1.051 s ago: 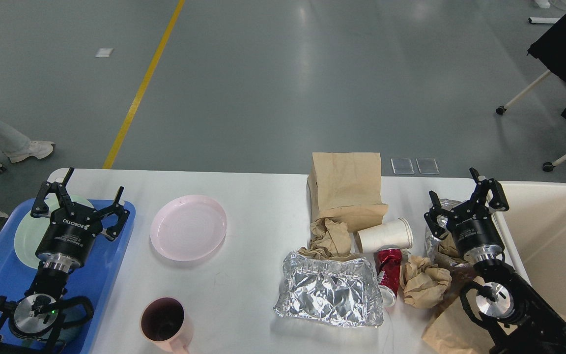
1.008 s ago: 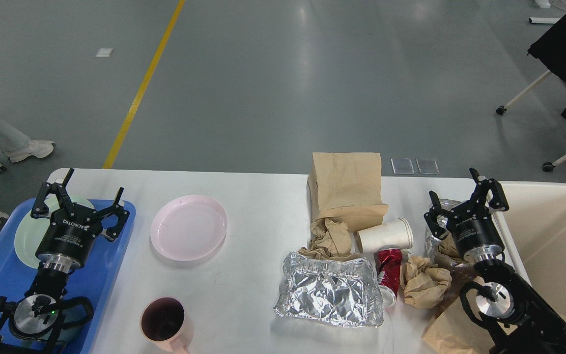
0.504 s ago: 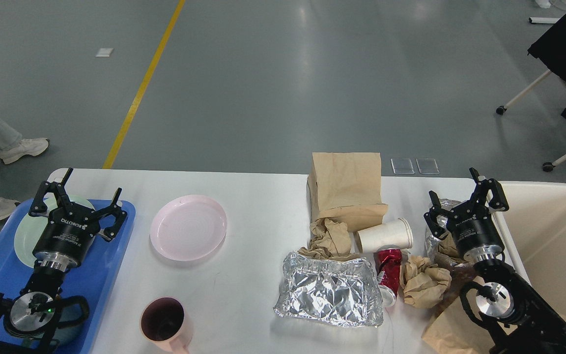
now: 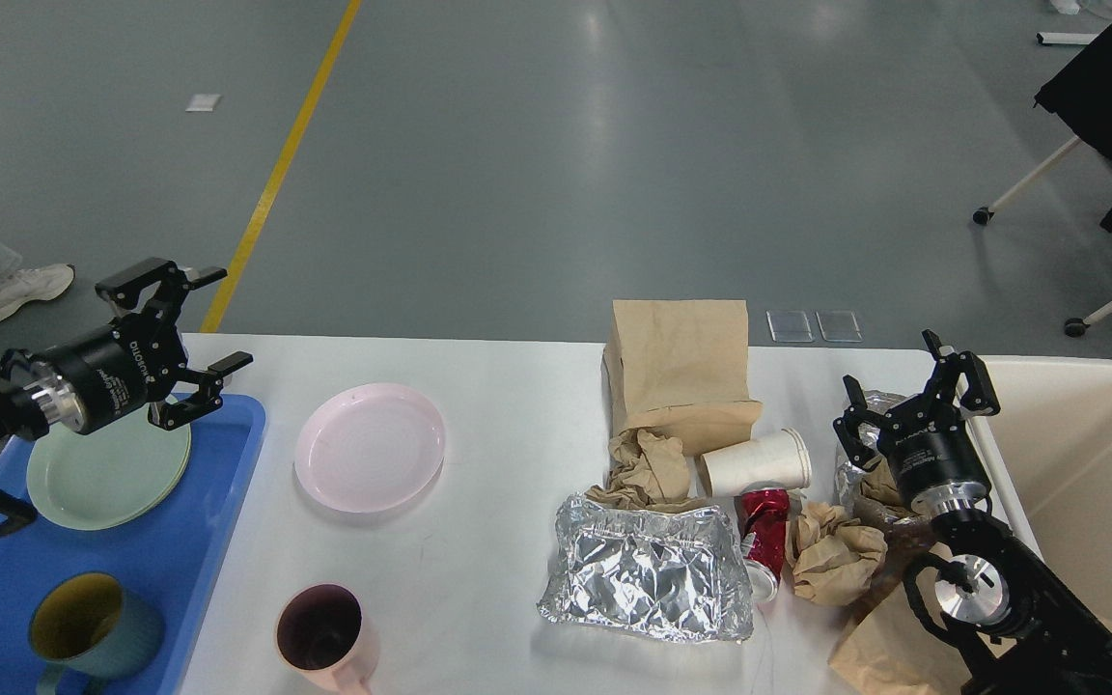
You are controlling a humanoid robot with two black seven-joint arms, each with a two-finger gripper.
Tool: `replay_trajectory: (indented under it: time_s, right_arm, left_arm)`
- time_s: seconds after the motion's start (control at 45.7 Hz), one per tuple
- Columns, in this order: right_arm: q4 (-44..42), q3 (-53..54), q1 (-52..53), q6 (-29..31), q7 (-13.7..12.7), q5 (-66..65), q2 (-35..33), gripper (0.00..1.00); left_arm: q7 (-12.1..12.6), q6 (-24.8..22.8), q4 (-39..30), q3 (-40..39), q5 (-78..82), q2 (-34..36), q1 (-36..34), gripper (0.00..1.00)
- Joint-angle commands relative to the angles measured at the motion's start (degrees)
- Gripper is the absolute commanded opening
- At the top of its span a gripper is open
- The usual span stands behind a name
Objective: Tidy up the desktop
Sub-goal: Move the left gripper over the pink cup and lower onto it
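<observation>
**Dishes partly sorted, rubbish not yet cleared**

The desktop (image 4: 498,386) fills the lower half of the head view, with a blue tray (image 4: 218,541) at its left end and a cream bin (image 4: 1097,463) at its right end. On the tray sit 1 pale green plate (image 4: 83,478) and 1 green mug (image 4: 93,627), so that part of the sorting looks done. Just beside the tray, on the bare tabletop, lie a pink plate (image 4: 370,446) and a pink mug (image 4: 322,634); by my reading, these 2 still belong on the tray.

The right half is far from tidy. A brown paper bag (image 4: 681,372) stands near the far edge, with crumpled brown paper (image 4: 648,463) at its foot, a white paper cup (image 4: 759,461) lying on its side, a crushed red can (image 4: 765,541), a sheet of crumpled foil (image 4: 648,569) and another paper wad (image 4: 836,555). None of it is in the bin, whose visible interior shows nothing.

The left gripper (image 4: 194,323) hangs above the tray's far corner, its fingers spread wide and holding nothing. The right gripper (image 4: 908,386) sits over foil and paper scraps next to the bin, fingers likewise apart and empty.

Judging from this, well under half the job is finished: 2 dishes and all the litter remain.
</observation>
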Motion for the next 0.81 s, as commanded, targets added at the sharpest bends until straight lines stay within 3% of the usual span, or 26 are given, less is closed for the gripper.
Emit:
replay_trajectory:
  time_s: [0.0, 0.088, 0.219, 0.394, 0.482, 0.591, 0.745, 0.789]
  right_arm:
    - [0.1, 0.0, -0.1, 0.0, 0.0, 0.1, 0.0, 1.00]
    - [0.1, 0.0, -0.1, 0.0, 0.0, 0.0, 0.0, 1.00]
    - [0.1, 0.0, -0.1, 0.0, 0.0, 0.0, 0.0, 1.00]
    - [0.1, 0.0, -0.1, 0.0, 0.0, 0.1, 0.0, 1.00]
    - [0.1, 0.0, -0.1, 0.0, 0.0, 0.0, 0.0, 1.00]
    - [0.1, 0.0, -0.1, 0.0, 0.0, 0.0, 0.0, 1.00]
    - [0.1, 0.0, -0.1, 0.0, 0.0, 0.0, 0.0, 1.00]
    - [0.1, 0.0, -0.1, 0.0, 0.0, 0.0, 0.0, 1.00]
  left_arm:
    - [-2.1, -0.7, -0.1, 25.7, -0.1, -1.9, -18.6, 0.97]
    - [-2.2, -0.2, -0.2, 36.0, -0.1, -7.2, -25.2, 0.97]
    - [-1.7, -1.2, -1.2, 42.9, -0.1, -10.3, -30.8, 0.97]
    - [-1.8, -5.6, -8.4, 56.0, 0.0, -14.8, -42.8, 0.97]
    - [-2.1, -6.0, -12.4, 66.0, -0.1, -18.4, -49.3, 0.97]
    - [-1.4, -6.5, -15.6, 71.9, -0.2, -24.4, -57.3, 0.97]
    - [-1.8, -16.3, -21.2, 74.2, -1.2, -32.7, -64.3, 0.97]
    - [-1.6, -17.0, -24.7, 75.4, -3.5, -35.5, -66.3, 0.97]
